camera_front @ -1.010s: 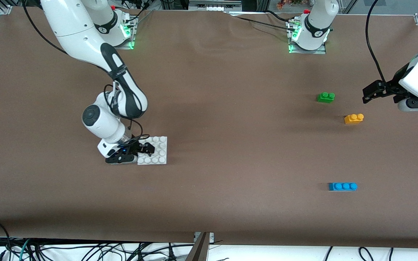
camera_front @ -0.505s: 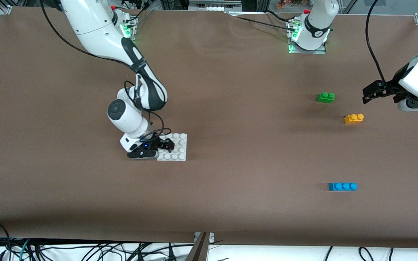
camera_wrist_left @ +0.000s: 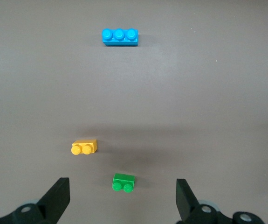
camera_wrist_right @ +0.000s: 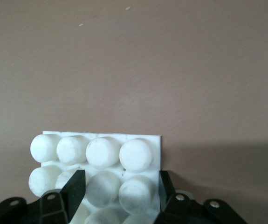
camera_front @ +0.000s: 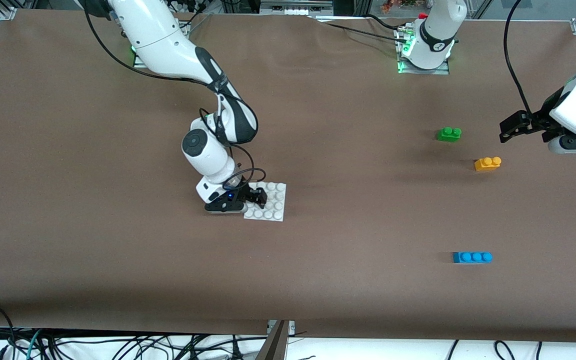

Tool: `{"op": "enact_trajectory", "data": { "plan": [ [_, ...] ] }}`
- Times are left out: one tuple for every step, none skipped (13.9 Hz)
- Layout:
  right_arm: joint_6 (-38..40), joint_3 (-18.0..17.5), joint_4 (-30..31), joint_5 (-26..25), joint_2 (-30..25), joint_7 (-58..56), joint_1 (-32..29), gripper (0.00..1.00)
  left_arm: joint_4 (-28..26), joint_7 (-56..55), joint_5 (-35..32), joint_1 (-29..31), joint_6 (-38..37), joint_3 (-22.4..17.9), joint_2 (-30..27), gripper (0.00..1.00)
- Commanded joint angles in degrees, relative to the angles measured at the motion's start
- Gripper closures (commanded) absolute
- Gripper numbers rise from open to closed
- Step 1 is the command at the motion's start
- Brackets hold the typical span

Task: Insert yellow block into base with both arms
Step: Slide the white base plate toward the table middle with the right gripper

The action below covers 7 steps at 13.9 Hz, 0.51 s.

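Observation:
The yellow block (camera_front: 487, 163) lies on the table toward the left arm's end; it also shows in the left wrist view (camera_wrist_left: 84, 147). The white studded base (camera_front: 274, 201) lies flat near the table's middle. My right gripper (camera_front: 254, 198) is low at the base's edge and shut on it. In the right wrist view the gripper (camera_wrist_right: 120, 186) has two of the base's (camera_wrist_right: 101, 151) studs between its fingers. My left gripper (camera_front: 510, 127) is open and empty, up in the air beside the yellow block; its jaws (camera_wrist_left: 122, 198) stand wide apart.
A green two-stud brick (camera_front: 449, 134) lies farther from the front camera than the yellow block, seen too in the left wrist view (camera_wrist_left: 124, 182). A blue three-stud brick (camera_front: 472, 257) lies nearer to that camera (camera_wrist_left: 120, 36). Brown mat covers the table.
My right gripper has slid the base along the table toward the left arm's end and a little farther from the front camera. The left arm and the bricks have not moved.

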<state>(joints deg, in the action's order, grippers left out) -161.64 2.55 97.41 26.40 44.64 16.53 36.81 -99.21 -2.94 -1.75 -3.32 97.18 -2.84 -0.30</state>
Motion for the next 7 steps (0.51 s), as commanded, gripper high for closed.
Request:
{"op": "enact_trajectory", "data": {
  "plan": [
    [-0.5, 1.8, -3.4, 1.0, 3.3, 4.0, 4.7, 0.52, 1.3, 0.0, 0.9, -0.5, -0.9, -0.5, 0.5, 0.0],
    [-0.5, 2.7, -3.9, 1.0, 3.9, 5.4, 6.4, 0.52, 1.3, 0.0, 0.9, -0.5, -0.9, -0.5, 0.5, 0.0],
    [-0.5, 3.7, -4.5, 1.0, 4.4, 6.6, 8.0, 0.52, 1.3, 0.0, 0.8, -0.5, -0.9, -0.5, 0.5, 0.0],
    [-0.6, 4.2, -5.0, 1.0, 4.9, 7.5, 9.5, 0.52, 1.3, 0.0, 0.9, -0.5, -0.9, -0.5, 0.5, 0.0],
    [-0.6, 4.3, -5.5, 1.0, 5.1, 8.1, 10.3, 0.52, 1.3, 0.0, 0.9, -0.5, -0.9, -0.5, 0.5, 0.0],
    [-0.6, 4.3, -5.6, 1.0, 5.1, 8.1, 10.9, 0.52, 1.3, 0.0, 0.9, -0.5, -0.9, -0.5, 0.5, 0.0],
    [-0.6, 4.3, -5.7, 1.0, 5.1, 8.1, 11.7, 0.52, 1.3, 0.0, 0.9, -0.5, -0.9, -0.5, 0.5, 0.0]
  ]
}}
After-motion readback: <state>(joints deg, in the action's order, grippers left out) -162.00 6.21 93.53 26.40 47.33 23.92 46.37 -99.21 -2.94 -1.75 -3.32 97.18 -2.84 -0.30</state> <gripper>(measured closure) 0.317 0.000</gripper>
